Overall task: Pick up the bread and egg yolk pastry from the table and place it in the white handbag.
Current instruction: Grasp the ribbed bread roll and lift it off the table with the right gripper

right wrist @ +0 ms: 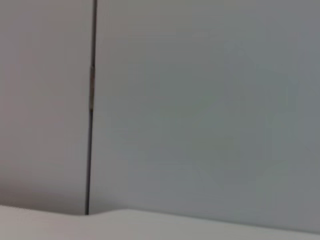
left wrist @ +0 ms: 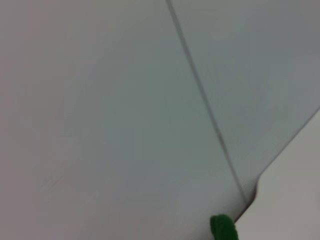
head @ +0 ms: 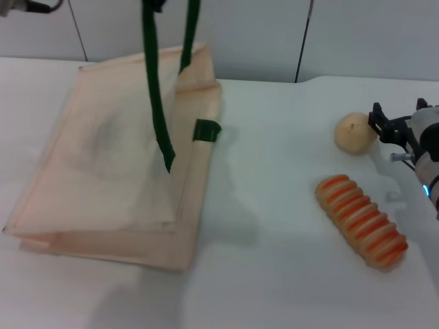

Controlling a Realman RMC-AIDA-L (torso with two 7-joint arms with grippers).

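The right gripper (head: 381,123) is seen at the 3 o'clock edge of the head view, low over the table (head: 274,226). Its dark fingertips (head: 376,116) are set just beside the egg yolk pastry (head: 354,132), on the pastry's 3 o'clock side; contact cannot be confirmed. The fingers are spread open. Nothing is seen held between them.

The egg yolk pastry is resting on the table, a small round beige ball. The bread (head: 361,221) (ridged, orange-striped) is lying at about 6 o'clock from the pastry, near it but apart, with its long axis running from 10 to 4 o'clock. The right arm's pale body (head: 429,147) is seen just beyond the bread at 2 o'clock.

The white handbag (head: 116,164) is hanging by its handle above the table toward 9 o'clock of the head view, well apart from both food items. One green handle (head: 156,103) is drawn upward out of the frame at 12 o'clock, lifting the whole bag; a green tab (head: 206,129) is seen on the bag's right edge.

The left gripper itself is not seen in the views. In the left wrist view only wall panels, a table edge and a scrap of green handle (left wrist: 223,228) are recorded. The right wrist view shows wall and a table edge (right wrist: 150,225) only.
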